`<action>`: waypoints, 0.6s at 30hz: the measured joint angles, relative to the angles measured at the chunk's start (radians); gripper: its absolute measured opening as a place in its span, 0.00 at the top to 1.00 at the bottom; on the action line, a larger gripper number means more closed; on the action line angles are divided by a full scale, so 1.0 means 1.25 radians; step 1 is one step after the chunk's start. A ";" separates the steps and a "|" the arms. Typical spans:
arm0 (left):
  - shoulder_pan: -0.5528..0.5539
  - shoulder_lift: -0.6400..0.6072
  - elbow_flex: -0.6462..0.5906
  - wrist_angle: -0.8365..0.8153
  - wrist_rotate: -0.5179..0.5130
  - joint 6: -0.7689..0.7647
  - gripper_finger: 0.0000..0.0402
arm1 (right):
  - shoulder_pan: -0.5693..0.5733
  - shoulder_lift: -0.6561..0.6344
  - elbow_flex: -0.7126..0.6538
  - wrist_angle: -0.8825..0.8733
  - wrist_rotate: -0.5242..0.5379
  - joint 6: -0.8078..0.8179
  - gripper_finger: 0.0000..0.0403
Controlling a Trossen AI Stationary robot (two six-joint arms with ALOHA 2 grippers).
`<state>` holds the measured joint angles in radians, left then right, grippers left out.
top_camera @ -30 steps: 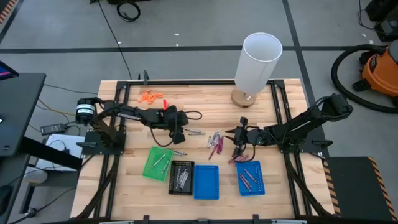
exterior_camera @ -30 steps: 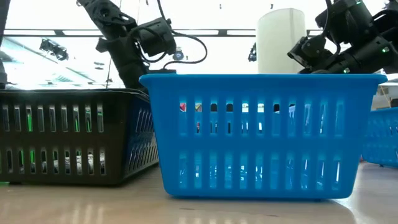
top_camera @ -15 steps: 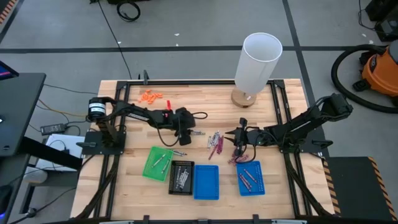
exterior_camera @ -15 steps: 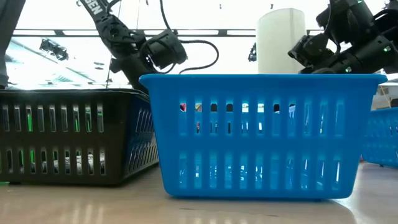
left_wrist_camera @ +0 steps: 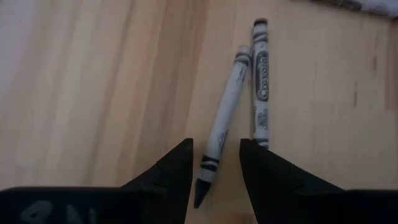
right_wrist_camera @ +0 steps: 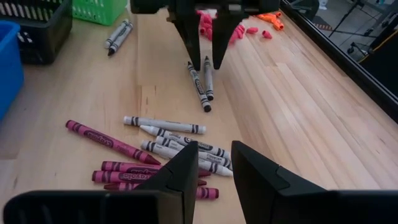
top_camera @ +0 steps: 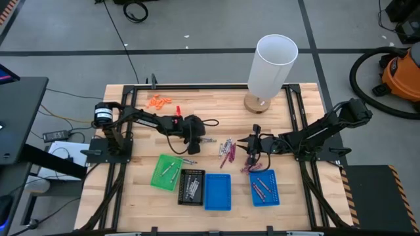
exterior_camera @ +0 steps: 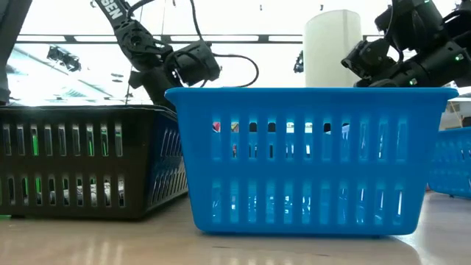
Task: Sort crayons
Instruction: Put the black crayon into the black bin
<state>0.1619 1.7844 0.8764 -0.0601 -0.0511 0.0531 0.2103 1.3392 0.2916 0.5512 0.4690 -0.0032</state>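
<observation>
Two silvery-grey crayons (left_wrist_camera: 249, 93) lie side by side on the wooden table (top_camera: 210, 111), left of centre. My left gripper (left_wrist_camera: 216, 146) (top_camera: 199, 139) is open and points steeply down. Its fingers stand on either side of the dark tip of one of these crayons (left_wrist_camera: 208, 168) without touching it. A heap of grey and maroon crayons (top_camera: 227, 149) (right_wrist_camera: 161, 152) lies at mid-table. My right gripper (right_wrist_camera: 214, 146) (top_camera: 251, 147) hovers open just right of the heap, with nothing between its fingers.
Along the near edge stand a green tray (top_camera: 167, 172), a black tray (top_camera: 191, 186) and two blue trays (top_camera: 217, 191) (top_camera: 264, 186); three of them hold crayons. Orange bits (top_camera: 159, 101) lie far left. A tall white cylinder (top_camera: 272, 65) stands at the back.
My left gripper has moved toward the table's right and down, tipping more steeply, until it stands over the two grey crayons. My right gripper has kept still.
</observation>
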 joint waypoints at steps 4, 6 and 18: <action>0.004 0.021 0.005 -0.023 0.012 -0.011 0.65 | 0.000 0.000 0.000 0.002 0.000 0.000 0.74; 0.004 0.030 0.005 -0.023 0.011 -0.013 0.65 | 0.000 0.000 0.000 0.005 0.000 0.000 0.74; 0.003 0.034 0.004 -0.028 0.010 -0.029 0.77 | 0.000 0.000 0.000 0.010 0.000 0.000 0.74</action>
<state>0.1654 1.8269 0.8818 -0.0946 -0.0391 0.0163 0.2108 1.3392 0.2916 0.5634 0.4690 -0.0029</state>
